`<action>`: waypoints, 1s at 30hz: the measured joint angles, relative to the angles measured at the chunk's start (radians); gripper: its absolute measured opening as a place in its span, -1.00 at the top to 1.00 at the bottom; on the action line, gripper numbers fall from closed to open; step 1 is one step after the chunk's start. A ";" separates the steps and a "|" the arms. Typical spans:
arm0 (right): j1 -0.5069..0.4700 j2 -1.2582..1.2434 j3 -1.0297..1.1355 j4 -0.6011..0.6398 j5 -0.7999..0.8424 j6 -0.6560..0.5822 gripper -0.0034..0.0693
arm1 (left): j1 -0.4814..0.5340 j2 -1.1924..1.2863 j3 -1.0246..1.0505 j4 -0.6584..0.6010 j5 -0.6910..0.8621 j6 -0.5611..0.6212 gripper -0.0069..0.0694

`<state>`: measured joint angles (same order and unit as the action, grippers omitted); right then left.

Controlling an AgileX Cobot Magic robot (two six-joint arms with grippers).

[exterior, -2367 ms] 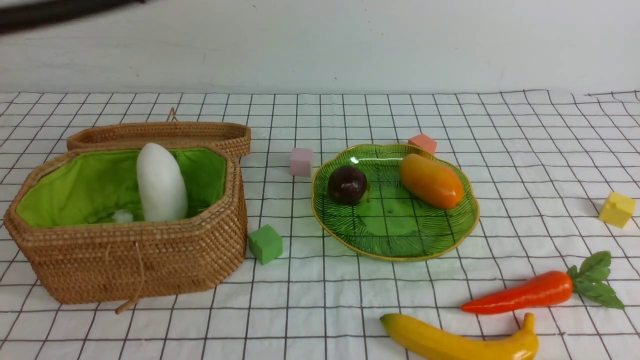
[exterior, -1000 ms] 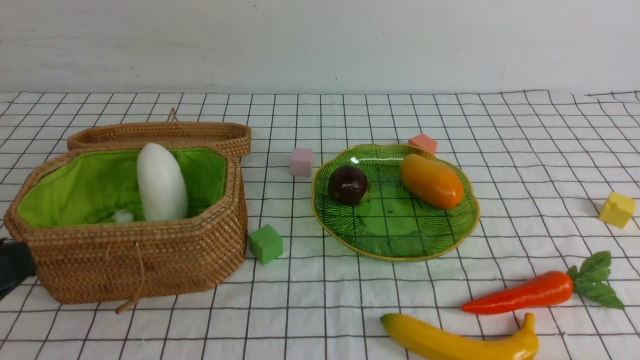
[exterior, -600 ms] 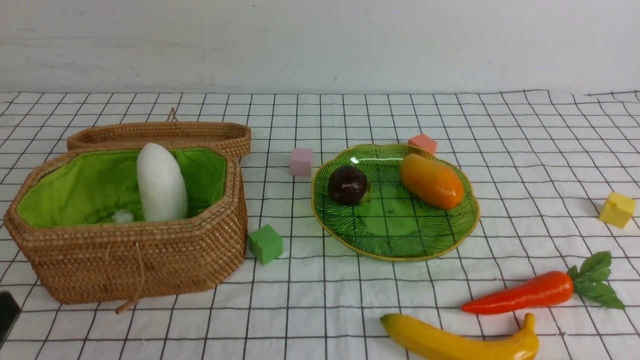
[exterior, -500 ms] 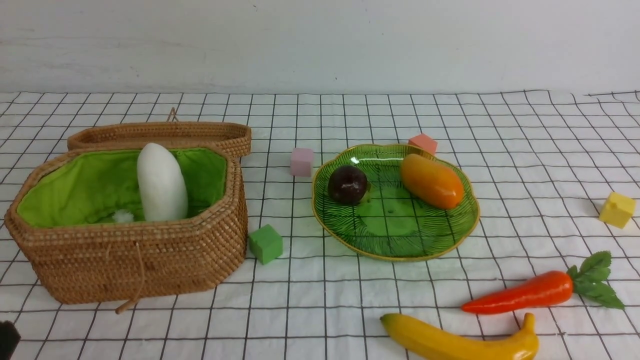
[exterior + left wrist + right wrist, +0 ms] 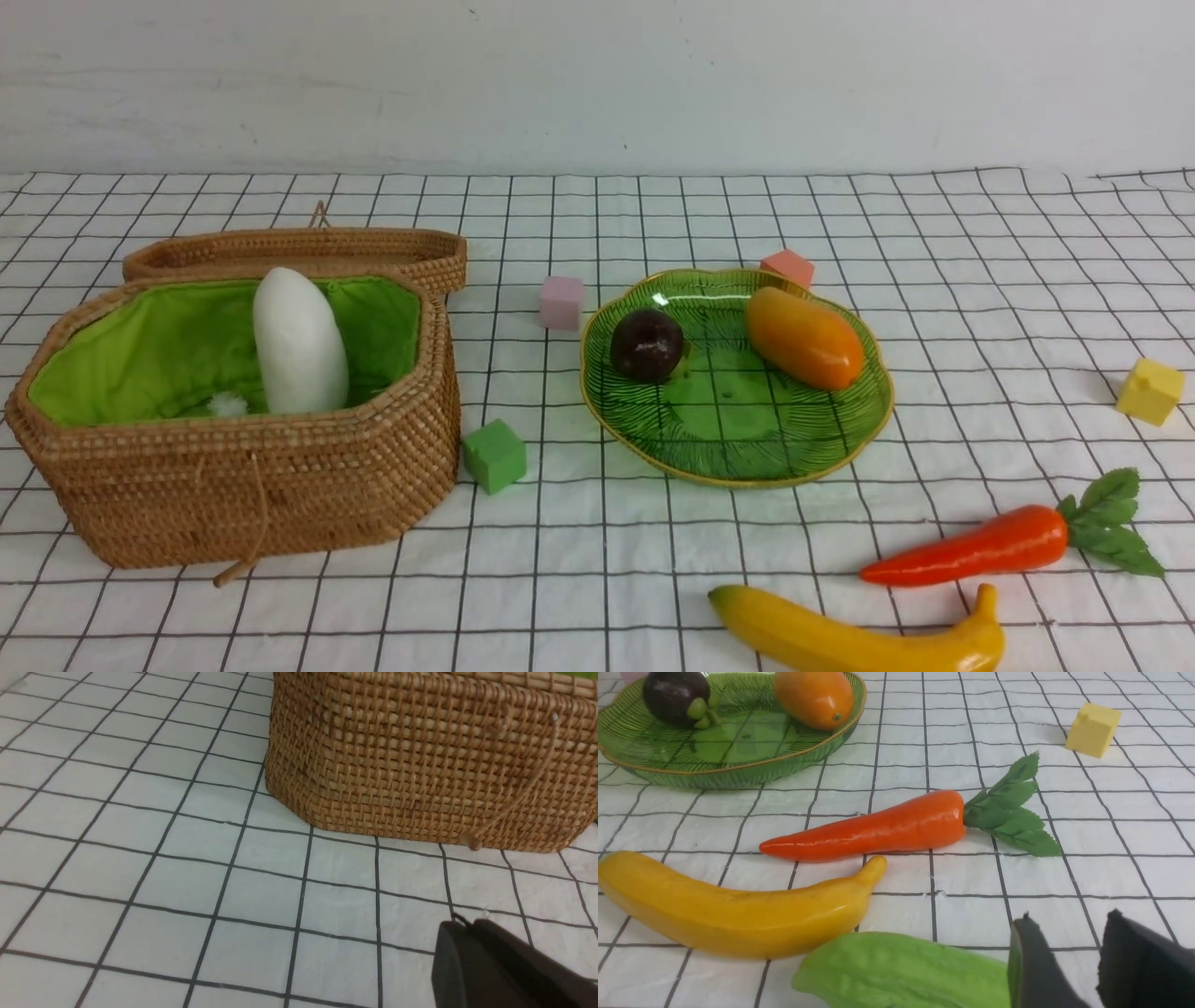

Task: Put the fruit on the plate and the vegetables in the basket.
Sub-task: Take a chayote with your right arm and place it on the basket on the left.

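While radish (image 5: 299,341) in basket (image 5: 233,485), carrot (image 5: 971,546) beside banana (image 5: 854,639).

On the white, black-gridded table (image 5: 653,215), the basket (image 5: 233,485) is set at nine o'clock of the plate (image 5: 738,425). The carrot (image 5: 971,546) and banana (image 5: 840,639) are laid at five o'clock. A pink cube (image 5: 561,301), green cube (image 5: 495,455), salmon cube (image 5: 787,266) and yellow cube (image 5: 1150,391) are scattered about.

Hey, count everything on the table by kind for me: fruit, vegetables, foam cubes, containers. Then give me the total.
Fruit: 3 (mango, mangosteen, banana)
Vegetables: 3 (white radish, carrot, light green gourd, seen only by the right wrist)
Foam cubes: 4 (pink, salmon, green, yellow)
Containers: 2 (basket, plate)
Total: 12
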<state>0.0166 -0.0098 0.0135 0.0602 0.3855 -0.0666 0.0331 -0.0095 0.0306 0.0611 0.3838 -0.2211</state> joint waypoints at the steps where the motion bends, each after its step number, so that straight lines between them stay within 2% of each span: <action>1: 0.000 0.000 0.000 0.000 0.000 0.000 0.24 | -0.013 0.000 0.000 0.000 0.001 0.000 0.83; 6: 0.000 0.000 0.000 -0.010 0.000 -0.004 0.24 | -0.034 0.000 0.000 -0.001 0.003 0.001 0.83; 9: 0.000 0.000 0.000 -0.082 0.000 -0.008 0.24 | -0.034 0.000 0.000 -0.001 0.003 0.001 0.83; 18: 0.000 0.000 0.005 -0.168 -0.028 -0.005 0.24 | -0.034 0.000 0.000 -0.003 0.003 0.001 0.82; 22: 0.000 0.000 0.012 -0.119 -0.206 0.092 0.24 | -0.034 0.000 0.000 -0.003 0.003 0.001 0.81; 24: 0.000 0.000 0.012 -0.067 -0.385 0.193 0.24 | -0.034 0.000 0.000 -0.003 0.003 0.002 0.81; 25: 0.000 0.000 0.012 -0.060 -0.401 0.207 0.24 | -0.034 0.000 0.000 -0.003 0.003 0.002 0.81; 26: 0.000 0.000 0.012 -0.060 -0.522 0.252 0.24 | -0.034 0.000 0.000 -0.003 0.003 0.002 0.80; 27: 0.000 0.000 0.012 -0.060 -0.535 0.257 0.24 | -0.034 0.000 0.000 -0.003 0.003 0.002 0.80; 28: 0.000 0.000 0.012 -0.060 -0.648 0.284 0.24 | -0.034 0.000 0.000 -0.003 0.003 0.002 0.80; 30: 0.000 0.000 0.012 -0.052 -0.762 0.309 0.24 | -0.034 0.000 0.000 -0.003 0.004 0.002 0.80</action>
<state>0.0166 -0.0098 0.0258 0.0081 -0.3761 0.2427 -0.0005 -0.0095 0.0306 0.0585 0.3881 -0.2188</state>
